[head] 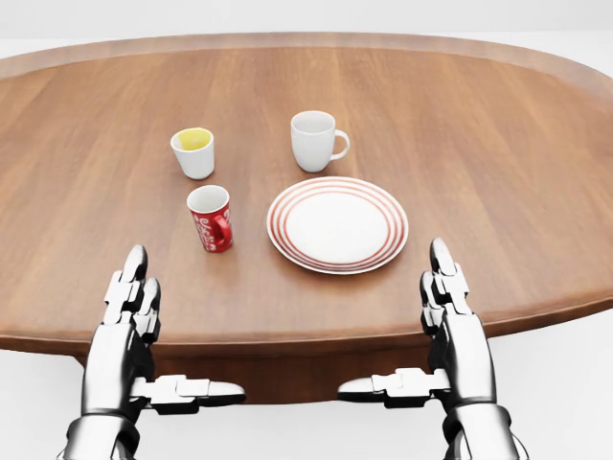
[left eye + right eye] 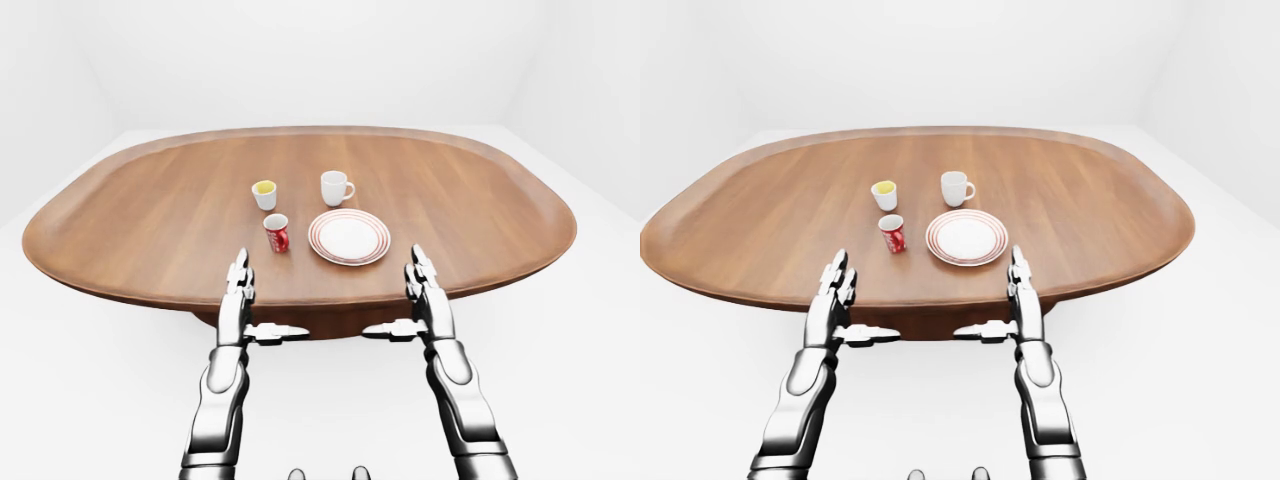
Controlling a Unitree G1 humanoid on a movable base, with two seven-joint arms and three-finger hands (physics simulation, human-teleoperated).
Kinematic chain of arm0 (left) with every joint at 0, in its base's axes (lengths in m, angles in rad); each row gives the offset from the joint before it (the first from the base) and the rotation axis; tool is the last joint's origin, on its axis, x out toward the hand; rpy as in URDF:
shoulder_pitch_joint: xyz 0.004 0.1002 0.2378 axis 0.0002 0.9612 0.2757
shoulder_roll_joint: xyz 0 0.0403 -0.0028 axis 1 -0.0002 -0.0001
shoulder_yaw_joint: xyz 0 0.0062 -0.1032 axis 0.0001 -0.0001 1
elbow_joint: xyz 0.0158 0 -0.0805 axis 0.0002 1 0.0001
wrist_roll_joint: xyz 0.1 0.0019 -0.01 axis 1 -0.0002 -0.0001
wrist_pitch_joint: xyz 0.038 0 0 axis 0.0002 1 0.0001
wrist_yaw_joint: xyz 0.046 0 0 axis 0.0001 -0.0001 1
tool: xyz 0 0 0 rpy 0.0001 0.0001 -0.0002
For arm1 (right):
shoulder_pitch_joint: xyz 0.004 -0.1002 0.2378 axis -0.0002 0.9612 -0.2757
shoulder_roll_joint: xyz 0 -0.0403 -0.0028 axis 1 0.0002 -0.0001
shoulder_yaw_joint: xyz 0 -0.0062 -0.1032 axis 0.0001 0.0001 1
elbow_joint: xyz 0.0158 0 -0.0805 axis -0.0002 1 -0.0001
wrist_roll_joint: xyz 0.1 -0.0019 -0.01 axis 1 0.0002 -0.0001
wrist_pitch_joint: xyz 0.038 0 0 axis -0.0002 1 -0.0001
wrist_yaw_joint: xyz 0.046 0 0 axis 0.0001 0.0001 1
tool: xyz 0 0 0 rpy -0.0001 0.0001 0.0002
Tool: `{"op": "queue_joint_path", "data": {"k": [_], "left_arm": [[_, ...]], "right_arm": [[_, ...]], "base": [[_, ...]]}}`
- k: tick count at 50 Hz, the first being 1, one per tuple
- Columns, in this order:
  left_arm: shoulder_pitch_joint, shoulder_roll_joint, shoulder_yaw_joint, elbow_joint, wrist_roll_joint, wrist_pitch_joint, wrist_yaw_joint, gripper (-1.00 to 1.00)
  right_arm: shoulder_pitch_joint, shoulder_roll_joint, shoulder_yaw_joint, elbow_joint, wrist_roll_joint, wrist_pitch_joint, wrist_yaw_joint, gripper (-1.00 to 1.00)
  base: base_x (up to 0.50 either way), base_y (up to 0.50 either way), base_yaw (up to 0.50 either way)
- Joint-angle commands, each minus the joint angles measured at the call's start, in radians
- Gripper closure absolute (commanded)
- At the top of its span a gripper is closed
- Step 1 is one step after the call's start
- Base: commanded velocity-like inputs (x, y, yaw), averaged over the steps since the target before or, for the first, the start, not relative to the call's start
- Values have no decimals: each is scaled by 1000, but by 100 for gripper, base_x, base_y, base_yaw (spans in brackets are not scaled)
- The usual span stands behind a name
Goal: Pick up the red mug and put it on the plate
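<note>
Table: oval brown wooden table [image 1: 498, 144] with a raised rim, white floor around it.
Red mug: small red mug with white lettering and white inside [image 1: 210, 218], upright on the table, handle toward the head view's lower right; just left of the plate, not touching it.
Plate: round white plate with red rings at its rim [image 1: 337, 224], flat on the table, nothing on it.
White mug: plain white mug with handle to the right [image 1: 315, 141], upright, above the plate in the head view.
Yellow-filled cup: small white handleless cup with yellow inside [image 1: 193, 152], above the red mug.
Left robot hand [image 1: 134, 316]: fingers extended and spread, thumb pointing inward, holding nothing, at the table's near edge below the red mug.
Right robot hand [image 1: 450, 311]: likewise spread and empty, below the plate's right side.
</note>
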Motion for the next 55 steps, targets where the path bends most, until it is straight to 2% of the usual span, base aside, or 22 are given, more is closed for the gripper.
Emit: {"op": "queue_joint_path", "data": {"k": [1,8,14,17,19,21,24,27,28,29,31,35,40,41,42,45,47,52,55], "left_arm": [[-2,14,28,-4,-6,3,-16,-100],[5,14,32,-35,4,15,-11,-100],[3,16,40,-35,4,15,-9,-100],[-12,17,44,-4,4,3,-4,-100],[-10,16,41,-9,6,4,-1,-100],[-2,14,35,-17,10,2,-1,-100],[2,13,31,-17,15,-2,-1,-100],[-10,12,30,23,15,-28,-2,-100],[-11,13,28,28,19,-28,-1,-100],[-6,13,27,15,22,-23,-1,-100],[9,15,30,-35,15,5,-8,-100],[9,19,42,-45,10,13,-11,-100],[7,19,46,-53,8,23,-10,-100],[13,20,46,-76,9,38,-11,-100],[14,20,46,-78,9,39,-11,-100],[18,21,51,-100,12,52,-9,-100],[19,21,52,-103,12,51,-10,-100],[6,21,55,-60,11,28,-10,-100],[23,19,49,-97,14,42,-12,-100]], "right_arm": [[0,-12,-20,8,11,-12,34,-100],[-3,-7,-19,0,15,-8,38,-100],[-5,-8,-17,6,15,-20,40,-100],[-4,-9,-19,2,17,-18,41,-100],[-21,-13,-30,66,22,-52,44,-100],[-28,-12,-32,98,23,-72,41,-100],[-16,-10,-23,80,22,-67,43,-100],[-17,-15,-28,62,21,-52,43,-100],[-20,-15,-31,61,23,-51,43,-100],[-22,-15,-32,66,24,-54,42,-100],[-25,-13,-27,84,18,-64,40,-100],[-27,-8,-16,102,11,-77,40,-100],[-23,-8,-15,60,10,-49,38,-100],[-19,-8,-14,61,9,-55,39,-100],[-19,-8,-14,61,9,-56,39,-100],[-26,-10,-19,107,11,-86,45,-100],[-27,-11,-20,110,11,-86,45,-100],[-15,-9,-13,74,4,-74,43,-100],[-26,-9,-16,108,5,-86,44,-100]], "base": [[0,0,0],[0,0,0],[0,0,0],[0,0,0],[0,0,0],[0,0,0],[0,0,0],[0,0,0],[0,0,0],[0,0,0],[0,0,0],[0,0,0],[0,0,0],[0,0,0],[0,0,0],[0,0,0],[0,15,0],[0,37,0],[0,50,0]]}}
